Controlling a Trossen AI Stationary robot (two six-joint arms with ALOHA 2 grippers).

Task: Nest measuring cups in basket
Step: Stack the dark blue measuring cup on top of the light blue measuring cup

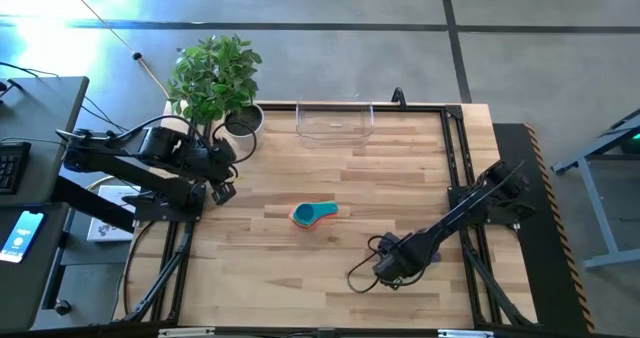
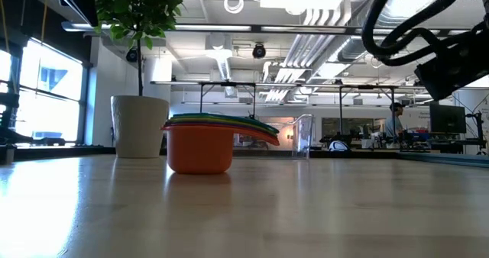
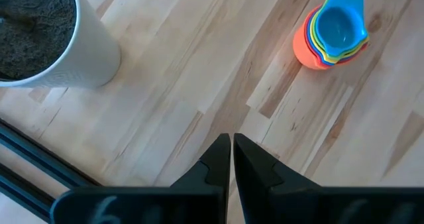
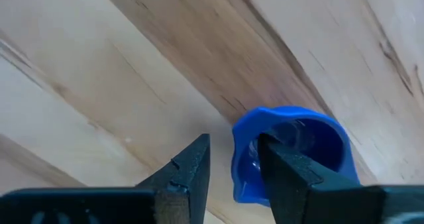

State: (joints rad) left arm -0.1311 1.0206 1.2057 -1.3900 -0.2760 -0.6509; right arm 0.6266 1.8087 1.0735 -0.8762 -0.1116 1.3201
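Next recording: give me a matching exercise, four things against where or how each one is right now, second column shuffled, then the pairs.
Things:
1. nested cup stack
2. blue cup
3. basket
4. left gripper

Places or states:
A. at the table's far edge, beside the plant pot, no cups in it
B. shut, over bare wood
C. mid-table, orange cup outermost, light blue on top
D. at the right gripper's fingertips, one finger over its rim

Pairs: 1-C, 2-D, 3-A, 4-B
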